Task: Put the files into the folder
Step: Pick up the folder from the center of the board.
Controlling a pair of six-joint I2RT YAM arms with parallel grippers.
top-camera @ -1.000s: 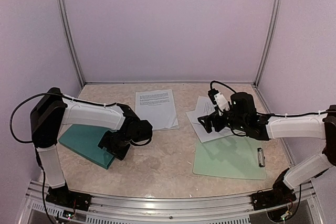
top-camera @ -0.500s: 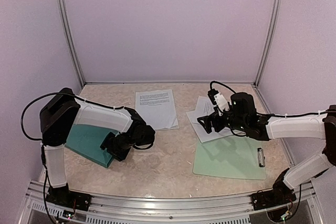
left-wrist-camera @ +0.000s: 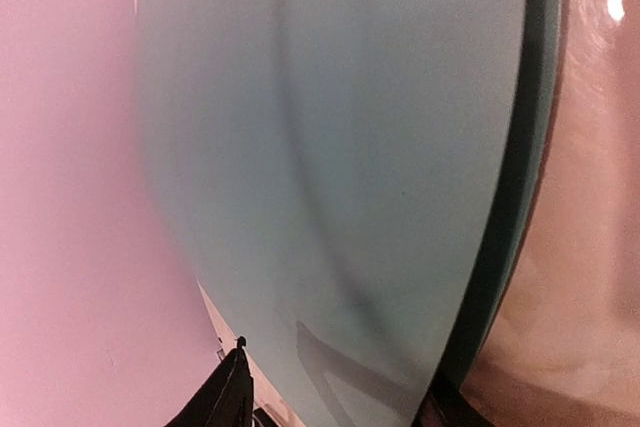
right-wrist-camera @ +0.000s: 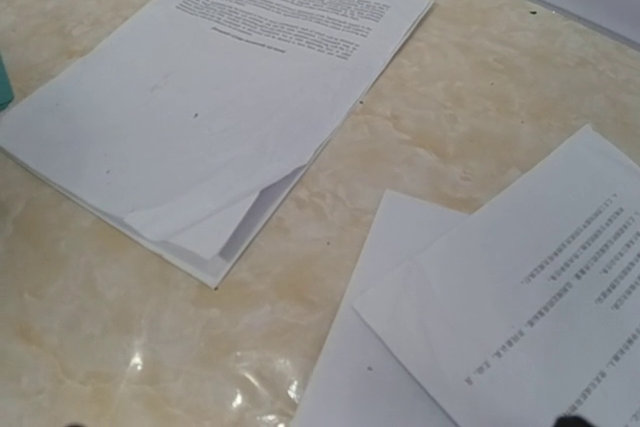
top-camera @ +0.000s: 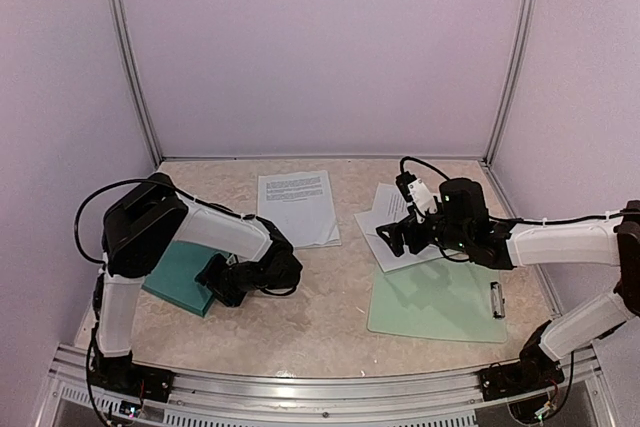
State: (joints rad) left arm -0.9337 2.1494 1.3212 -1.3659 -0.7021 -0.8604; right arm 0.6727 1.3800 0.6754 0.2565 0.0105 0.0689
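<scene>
The dark teal folder [top-camera: 178, 279] lies at the left, partly hidden by my left arm. My left gripper [top-camera: 222, 282] is at its right edge. In the left wrist view the folder's cover [left-wrist-camera: 350, 147] is raised and bowed, covering the middle of the frame. It passes between my partly open fingers [left-wrist-camera: 228, 395]; I cannot see whether they touch it. A stack of printed white files [top-camera: 297, 205] lies at centre back and also shows in the right wrist view [right-wrist-camera: 210, 117]. Two loose files [top-camera: 388, 209] lie under my right gripper [top-camera: 392, 237], which hovers open and empty.
A pale mint clipboard [top-camera: 440, 302] with a metal clip [top-camera: 496, 299] lies at the front right, its far edge touching the loose sheets. Walls and metal posts enclose the back and sides. Bare marble table [top-camera: 320, 287] lies between the arms.
My left arm's upper links have swung right and forward over the folder and hide more of it. Its gripper stays at the folder's right edge. The right arm has not moved.
</scene>
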